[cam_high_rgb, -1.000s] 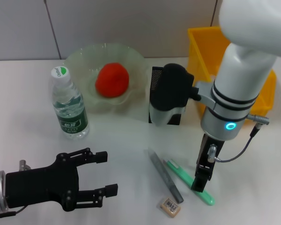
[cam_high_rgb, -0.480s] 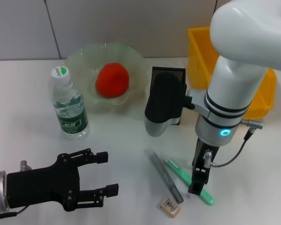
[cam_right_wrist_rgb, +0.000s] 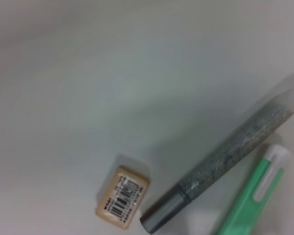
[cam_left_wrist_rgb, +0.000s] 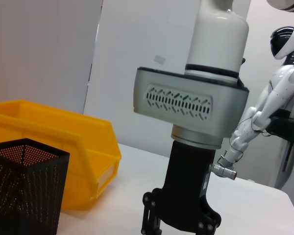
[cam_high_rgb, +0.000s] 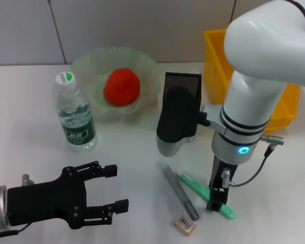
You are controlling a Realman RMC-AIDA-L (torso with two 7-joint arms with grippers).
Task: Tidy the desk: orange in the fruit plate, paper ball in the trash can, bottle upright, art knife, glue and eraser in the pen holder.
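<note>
The orange (cam_high_rgb: 121, 86) lies in the pale-green fruit plate (cam_high_rgb: 86, 60) at the back. The bottle (cam_high_rgb: 74, 115) stands upright left of the plate. The black mesh pen holder (cam_high_rgb: 183, 81) is partly hidden by my right arm; it also shows in the left wrist view (cam_left_wrist_rgb: 24, 188). The grey glue stick (cam_high_rgb: 179, 190), the green art knife (cam_high_rgb: 195, 186) and the tan eraser (cam_high_rgb: 185, 224) lie on the desk at the front. My right gripper (cam_high_rgb: 215, 201) points down right over the knife. My left gripper (cam_high_rgb: 118, 188) is open and empty at the front left. The paper ball is out of view.
The yellow trash can (cam_high_rgb: 216, 51) stands at the back right, behind my right arm, and shows in the left wrist view (cam_left_wrist_rgb: 63, 147). The right wrist view shows the eraser (cam_right_wrist_rgb: 123, 197), glue stick (cam_right_wrist_rgb: 225, 156) and knife (cam_right_wrist_rgb: 250, 196) close together on white desk.
My right arm has swung a little toward the front left and sunk lower over the knife. The left arm and the objects have not moved.
</note>
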